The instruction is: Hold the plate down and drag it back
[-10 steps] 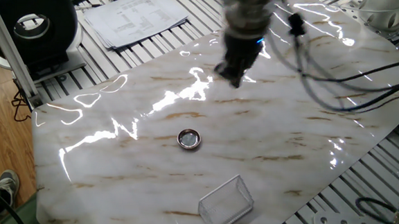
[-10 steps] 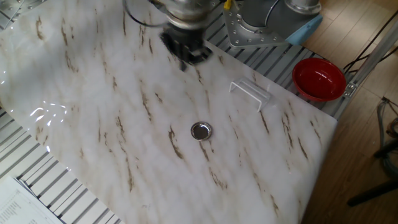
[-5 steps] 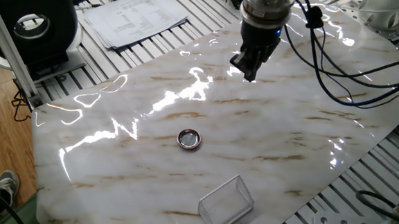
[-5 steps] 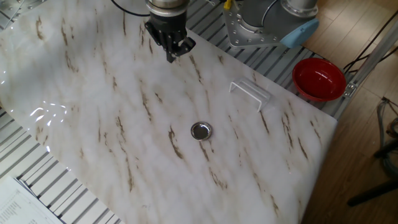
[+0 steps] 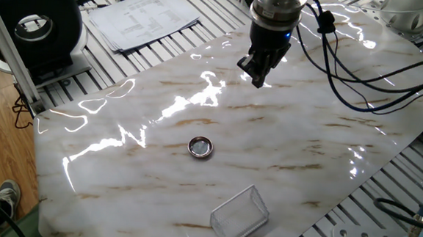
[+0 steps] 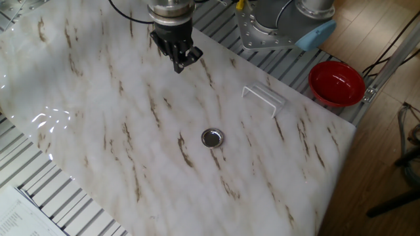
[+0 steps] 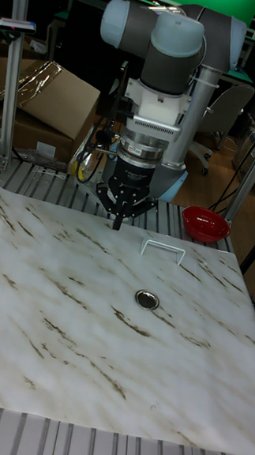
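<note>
The plate (image 5: 200, 146) is a small round silvery disc lying flat on the marbled table top (image 5: 291, 138), also seen as the plate (image 6: 211, 137) and the plate (image 7: 147, 298). My gripper (image 5: 258, 81) hangs above the table well away from it, towards the arm's base, with nothing in it. Its fingers meet in a point, so it looks shut; the gripper (image 6: 178, 65) and gripper (image 7: 117, 224) stand apart from the disc in all three views.
A clear plastic box (image 5: 240, 214) stands on the table near the plate, seen as the box (image 6: 264, 97) too. A red bowl (image 6: 336, 82) sits off the table beside the arm's base. Papers (image 5: 140, 15) and a black round device (image 5: 33, 27) lie beyond the table's edge.
The gripper has swung sideways above the table, further from the clear box, then settled slightly lower. The plate and box have not moved.
</note>
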{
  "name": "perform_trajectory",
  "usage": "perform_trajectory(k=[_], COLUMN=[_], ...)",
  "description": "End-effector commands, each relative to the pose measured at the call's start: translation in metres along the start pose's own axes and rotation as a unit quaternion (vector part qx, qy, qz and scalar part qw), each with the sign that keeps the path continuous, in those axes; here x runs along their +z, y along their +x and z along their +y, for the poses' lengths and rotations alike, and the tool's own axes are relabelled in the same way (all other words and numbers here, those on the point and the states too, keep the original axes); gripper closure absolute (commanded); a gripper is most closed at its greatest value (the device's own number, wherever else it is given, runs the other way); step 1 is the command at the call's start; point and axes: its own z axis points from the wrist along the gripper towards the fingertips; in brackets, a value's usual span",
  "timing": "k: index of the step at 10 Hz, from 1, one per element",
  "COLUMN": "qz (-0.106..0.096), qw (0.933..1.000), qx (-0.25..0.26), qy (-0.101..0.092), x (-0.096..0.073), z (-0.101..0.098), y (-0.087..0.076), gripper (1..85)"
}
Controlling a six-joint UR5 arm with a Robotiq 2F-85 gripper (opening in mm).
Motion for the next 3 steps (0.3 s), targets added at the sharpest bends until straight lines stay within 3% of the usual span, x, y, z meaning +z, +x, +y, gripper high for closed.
perform_trajectory(k=[1,3], qz=[-0.007,-0.008], qw=[0.9999,0.9999], qx=[-0.005,-0.010], qy=[-0.010,-0.005], x=[0.0040,0.0066], z=[0.0031,0.0021], y=[-0.0067,-0.0093], gripper=[84.3,84.3])
